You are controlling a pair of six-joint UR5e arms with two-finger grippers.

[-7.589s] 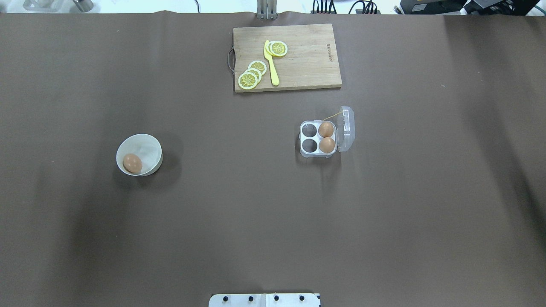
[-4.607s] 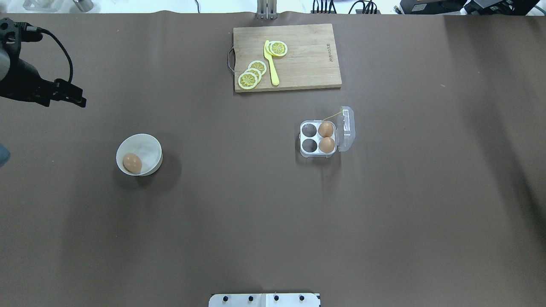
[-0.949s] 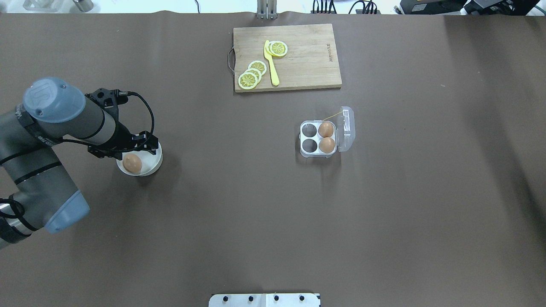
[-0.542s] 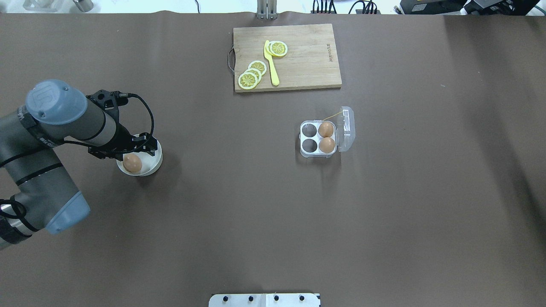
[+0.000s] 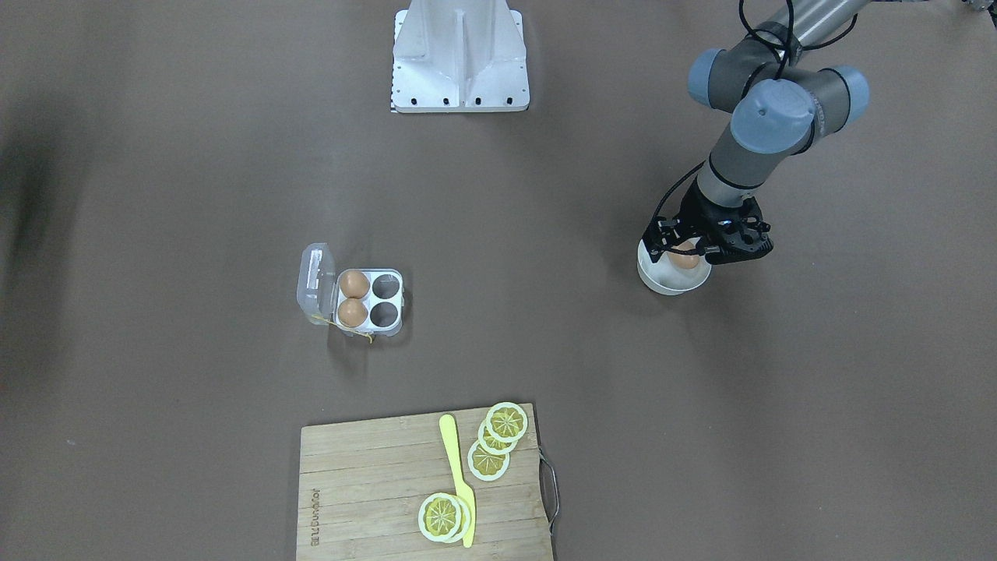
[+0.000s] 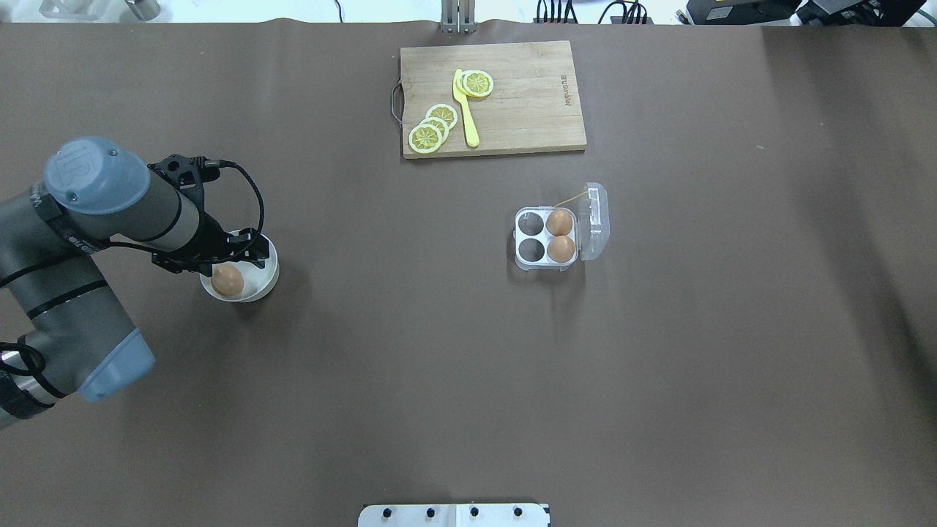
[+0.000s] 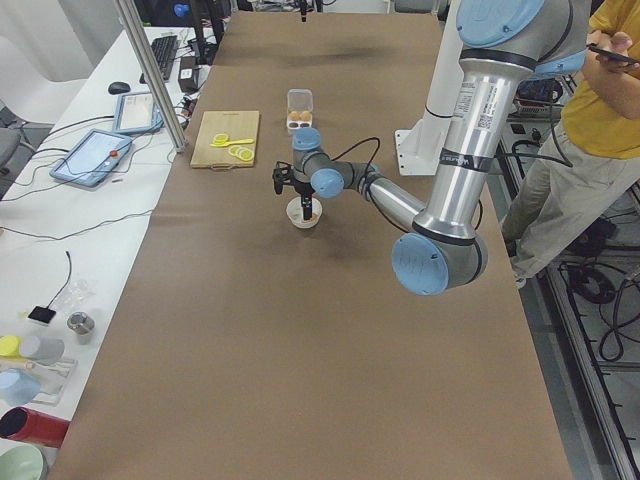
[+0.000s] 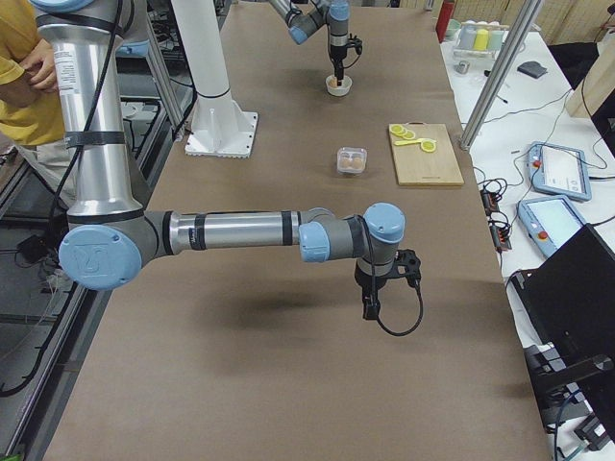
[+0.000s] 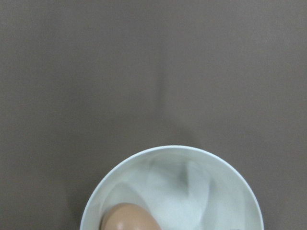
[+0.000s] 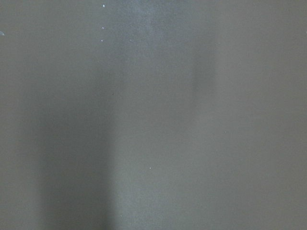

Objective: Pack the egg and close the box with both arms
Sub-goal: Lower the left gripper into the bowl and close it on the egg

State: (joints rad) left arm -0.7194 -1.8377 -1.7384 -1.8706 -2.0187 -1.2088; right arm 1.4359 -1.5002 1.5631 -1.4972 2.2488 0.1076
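Egg (image 6: 227, 280) is sitting inside the white bowl (image 6: 268, 274), on the bowl's robot-side. Left gripper (image 5: 703, 251) is hovering just over the bowl's far rim; its jaws are open. Box (image 6: 530, 251) is lying well apart from the bowl, toward the robot's right, lid open, two other eggs (image 6: 560, 222) filling the lid-side cells. Right gripper (image 8: 369, 305) is hanging far from the bowl, jaws unreadable.

A short brand mark (image 6: 564, 80) is running along one end of the cutting board (image 6: 512, 110), but its letters are coming out too small to read. A round logo is showing on the blue joint cap (image 6: 84, 172) of the left arm (image 6: 44, 307), and a line of print (image 7: 470, 105) is running down that arm's tube, both unreadable.
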